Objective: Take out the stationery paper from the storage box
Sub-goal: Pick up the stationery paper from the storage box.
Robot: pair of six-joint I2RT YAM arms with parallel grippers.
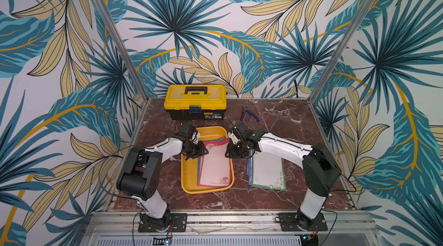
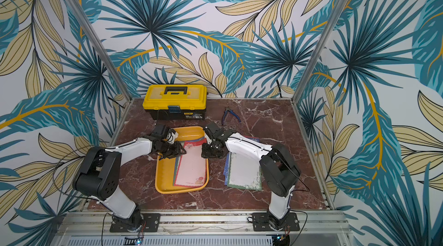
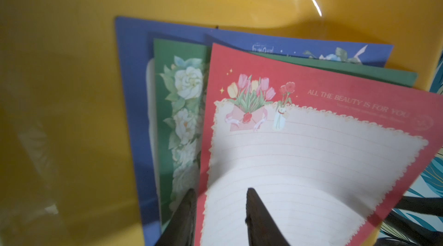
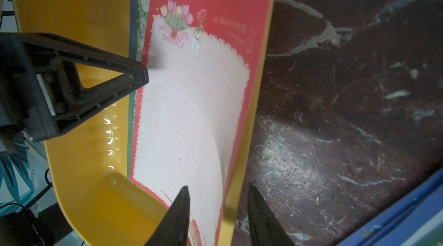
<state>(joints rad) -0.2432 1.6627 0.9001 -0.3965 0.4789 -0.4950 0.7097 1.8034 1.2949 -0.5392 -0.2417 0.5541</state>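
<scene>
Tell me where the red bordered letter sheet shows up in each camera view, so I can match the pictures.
Both top views: the red-bordered sheet lies topmost in the storage box.
Left wrist: close up, bowed, over a green sheet and a blue sheet.
Right wrist: bowed, alongside the marble table.
Shared landmark: the storage box's yellow plastic, in all four.

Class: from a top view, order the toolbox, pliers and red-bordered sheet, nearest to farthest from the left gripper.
1. Red-bordered sheet, in the tray, at the left gripper.
2. Toolbox, at the back.
3. Pliers, back right, past the tray.
</scene>
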